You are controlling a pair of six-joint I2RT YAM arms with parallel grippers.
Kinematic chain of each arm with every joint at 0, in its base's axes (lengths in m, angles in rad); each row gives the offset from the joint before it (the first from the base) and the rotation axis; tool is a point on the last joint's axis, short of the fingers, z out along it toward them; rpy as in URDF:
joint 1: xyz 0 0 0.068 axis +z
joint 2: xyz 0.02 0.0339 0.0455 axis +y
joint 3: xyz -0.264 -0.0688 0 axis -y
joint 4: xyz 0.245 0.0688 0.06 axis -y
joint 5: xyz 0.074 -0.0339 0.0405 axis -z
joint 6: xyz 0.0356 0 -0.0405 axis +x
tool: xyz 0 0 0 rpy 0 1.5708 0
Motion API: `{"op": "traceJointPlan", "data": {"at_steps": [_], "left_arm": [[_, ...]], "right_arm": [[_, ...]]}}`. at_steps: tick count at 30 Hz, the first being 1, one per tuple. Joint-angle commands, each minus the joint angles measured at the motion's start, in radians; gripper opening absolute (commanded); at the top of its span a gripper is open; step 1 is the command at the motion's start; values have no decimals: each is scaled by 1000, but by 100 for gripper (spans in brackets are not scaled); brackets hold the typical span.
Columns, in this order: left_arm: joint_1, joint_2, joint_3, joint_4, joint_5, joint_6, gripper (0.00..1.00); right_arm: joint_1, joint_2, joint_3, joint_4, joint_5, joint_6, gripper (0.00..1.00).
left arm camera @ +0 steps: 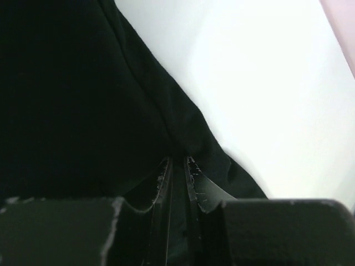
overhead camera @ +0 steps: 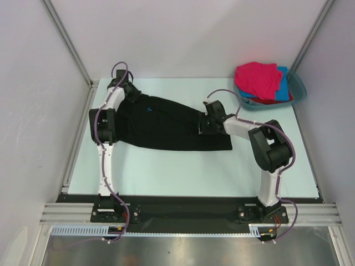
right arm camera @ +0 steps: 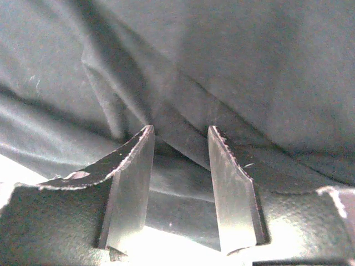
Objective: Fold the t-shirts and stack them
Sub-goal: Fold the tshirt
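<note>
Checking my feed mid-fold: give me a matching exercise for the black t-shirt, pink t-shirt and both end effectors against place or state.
1 black t-shirt
2 pink t-shirt
3 left end effector
4 right end effector

A open, straddling a cloth crease
B on top in the basin
C spread on the table
D pinching the shirt's edge

Pairs: 1-C, 2-B, 3-D, 4-A

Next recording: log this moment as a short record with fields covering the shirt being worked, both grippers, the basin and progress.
shirt in work: large black cloth t-shirt, lying creased across the pale table
left gripper: shut on the shirt's far left edge
right gripper: open, fingers astride a raised fold near the shirt's right end
basin: teal plastic basin at the far right corner, holding a magenta-pink t-shirt, a bright blue t-shirt and a red t-shirt
progress: no folded stack on the table yet
</note>
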Motion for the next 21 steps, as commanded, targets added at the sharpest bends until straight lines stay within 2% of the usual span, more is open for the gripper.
{"op": "traceJointPlan", "data": {"at_steps": [1,5,10,14,21], "left_arm": [[-60,70,87,-56,56,49,19],[-92,109,175,-83,99,80,20],[-152,98,167,-78,148,112,21],[-222,83,169,-73,180,136,22],[-317,49,163,-47,263,169,22]], "right_arm": [[97,86,-122,-293,-54,60,49],[162,54,-177,-279,-74,92,49],[290,14,-186,-321,-94,115,49],[462,17,-147,-394,-87,114,49],[692,-15,-93,-482,-1,175,49]]}}
